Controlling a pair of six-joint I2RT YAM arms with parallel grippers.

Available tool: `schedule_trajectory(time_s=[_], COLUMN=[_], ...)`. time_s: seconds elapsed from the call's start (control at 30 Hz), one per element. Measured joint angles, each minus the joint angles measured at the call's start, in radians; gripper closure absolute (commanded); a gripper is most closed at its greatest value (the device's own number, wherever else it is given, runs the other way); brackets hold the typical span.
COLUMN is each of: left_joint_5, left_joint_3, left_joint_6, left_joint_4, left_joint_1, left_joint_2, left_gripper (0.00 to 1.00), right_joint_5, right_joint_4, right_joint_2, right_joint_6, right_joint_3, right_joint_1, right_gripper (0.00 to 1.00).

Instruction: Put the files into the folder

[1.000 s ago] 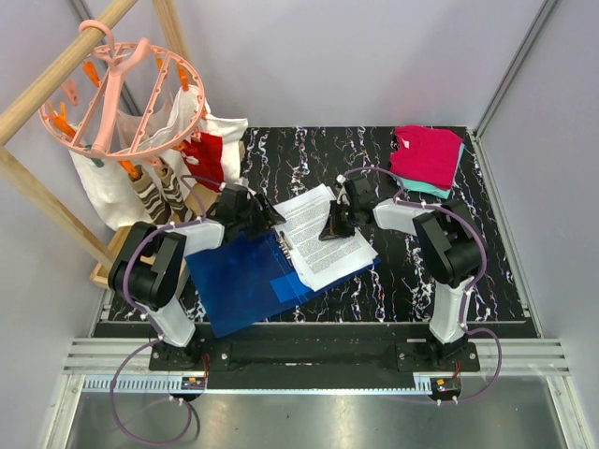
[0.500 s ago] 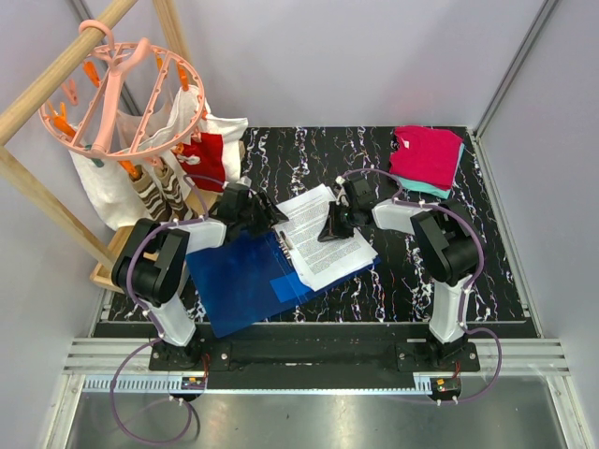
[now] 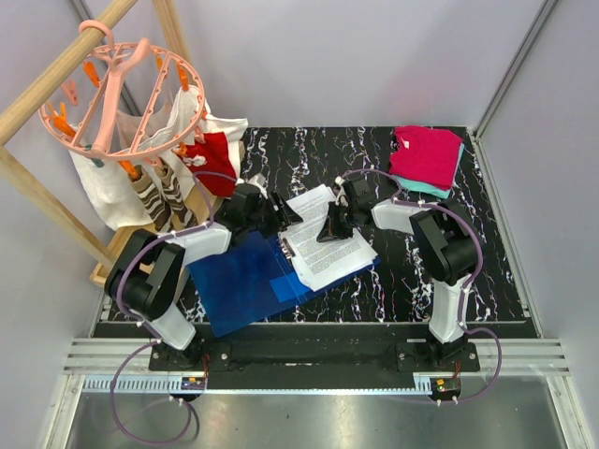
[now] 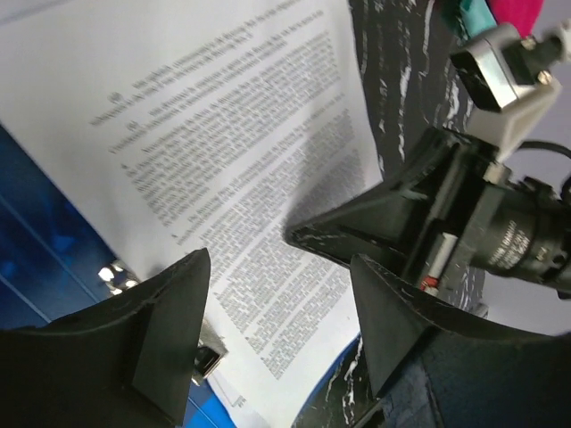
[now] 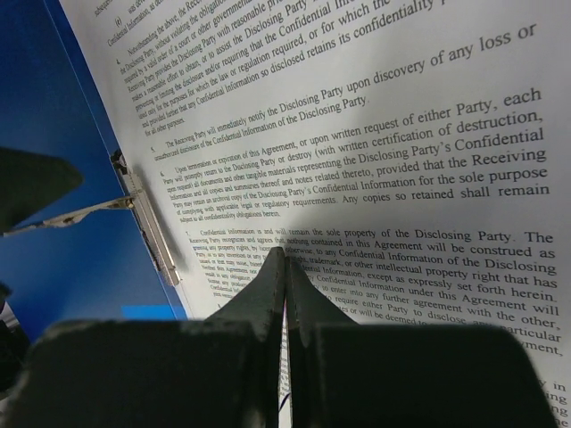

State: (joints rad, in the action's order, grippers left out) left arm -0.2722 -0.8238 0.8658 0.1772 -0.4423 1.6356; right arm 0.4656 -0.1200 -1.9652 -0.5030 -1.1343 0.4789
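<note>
Files (image 3: 329, 253) may skew off the folder (image 3: 239, 285) if our clenched right gripper (image 3: 325, 235) pinning them slips while our released, empty left gripper (image 3: 288, 215) moves in.

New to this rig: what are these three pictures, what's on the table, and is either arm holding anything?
Two robot arms are bolted at the near edge of the table, each with a two-finger gripper. One picture looks down from above; the others come from a camera on each wrist. On the black marbled table lie an open blue folder and printed files partly across it. Folded pink and teal clothes sit far right; a laundry hanger stands far left. The left gripper is open over the files, holding nothing. The right gripper is shut, tip down on the files, seemingly pinning them.
</note>
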Motion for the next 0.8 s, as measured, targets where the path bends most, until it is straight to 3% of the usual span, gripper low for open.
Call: schedule_trajectory(time_s=[0.17,0.6,0.8], left_joint_5=[-0.02,-0.054,-0.026], left_joint_3=[0.03,0.039,-0.013], left_joint_6=[0.011,0.006,-0.027], left_joint_4=[0.015,-0.061,-0.169], left_joint_1=[-0.043,-0.054,-0.047], left_joint_2=[-0.039,-0.051,-0.074], left_gripper=[0.3,0.23,0.22], right_joint_5=[0.0,0.037,0.046], right_joint_4=[0.0,0.01,0.023], right_joint_2=[0.0,-0.008,-0.002], right_joint_6=[-0.003,-0.05,-0.08], right_joint_3=[0.0,-0.005,-0.005], right_joint_1=[0.0,0.0,0.0], right_gripper=[1.0,0.68,0.6])
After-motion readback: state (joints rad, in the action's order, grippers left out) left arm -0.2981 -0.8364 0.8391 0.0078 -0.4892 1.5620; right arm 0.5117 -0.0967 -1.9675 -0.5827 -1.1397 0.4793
